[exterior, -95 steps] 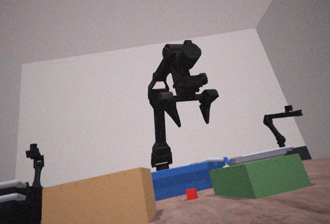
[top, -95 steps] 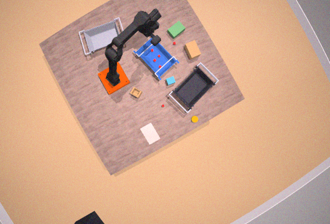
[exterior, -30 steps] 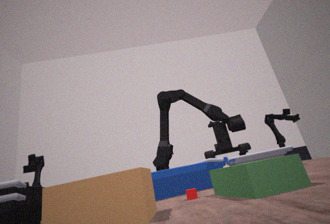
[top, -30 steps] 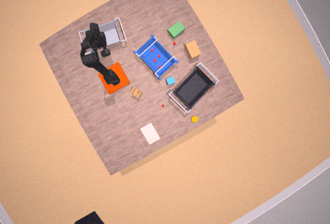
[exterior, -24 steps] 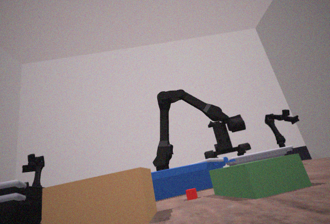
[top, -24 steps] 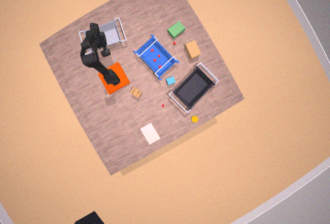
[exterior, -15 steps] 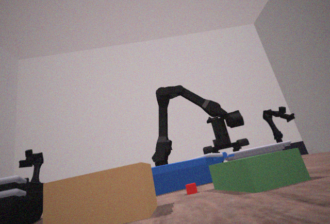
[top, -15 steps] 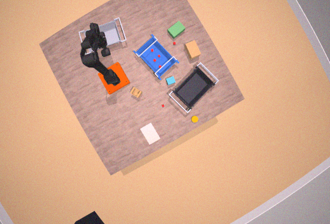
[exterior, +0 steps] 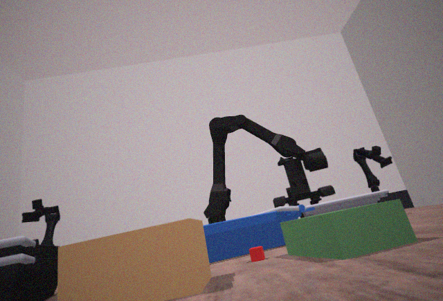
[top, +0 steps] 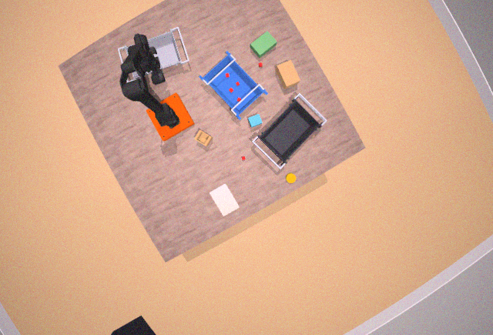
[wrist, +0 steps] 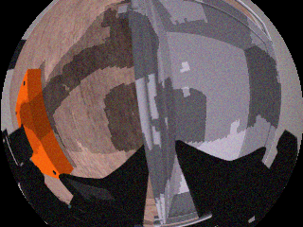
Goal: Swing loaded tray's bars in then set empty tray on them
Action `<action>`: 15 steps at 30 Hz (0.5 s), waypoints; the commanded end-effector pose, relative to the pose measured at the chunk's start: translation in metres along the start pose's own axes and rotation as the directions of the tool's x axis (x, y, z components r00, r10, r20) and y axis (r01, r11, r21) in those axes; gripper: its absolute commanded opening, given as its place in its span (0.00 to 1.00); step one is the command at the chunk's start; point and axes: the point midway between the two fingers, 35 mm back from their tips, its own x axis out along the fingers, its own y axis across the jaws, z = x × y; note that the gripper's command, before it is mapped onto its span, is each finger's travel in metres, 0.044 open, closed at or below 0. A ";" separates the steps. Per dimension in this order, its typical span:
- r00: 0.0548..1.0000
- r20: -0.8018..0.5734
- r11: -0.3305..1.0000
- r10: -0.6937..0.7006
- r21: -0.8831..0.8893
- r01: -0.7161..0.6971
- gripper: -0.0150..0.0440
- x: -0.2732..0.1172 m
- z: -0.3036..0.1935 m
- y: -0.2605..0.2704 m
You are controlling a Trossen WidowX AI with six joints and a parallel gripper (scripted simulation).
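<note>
The blue tray (top: 246, 75) (exterior: 246, 233) holds several small red blocks (top: 237, 83). Its two white bars (top: 219, 69) (top: 247, 99) lie across its top, one near each end. The empty grey tray (top: 166, 53) (wrist: 213, 71) has its bars (top: 182, 45) out over its ends. My gripper (wrist: 162, 147) is down at the grey tray's long side nearest the orange base plate. Its fingers are partly open, one on each side of that wall; I see no firm grip on it. The fingertips are hidden in the top and exterior views.
The orange base plate (top: 179, 110) (wrist: 35, 118) is close by. A black tray (top: 290, 130), a green block (top: 263, 44) (exterior: 347, 233), a tan block (top: 286, 72) (exterior: 132, 258), a cyan block (top: 254, 119), a small wooden box (top: 198, 139), a yellow disc (top: 290, 178) and a white sheet (top: 224, 199) are around.
</note>
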 end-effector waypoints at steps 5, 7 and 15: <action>1.000 -0.004 1.000 0.011 -0.003 -0.011 0.38 0.001 -0.001 0.003; 1.000 -0.004 1.000 0.011 -0.003 -0.011 0.36 0.001 -0.001 0.003; 1.000 -0.004 1.000 0.011 -0.003 -0.011 0.27 -0.005 -0.001 0.002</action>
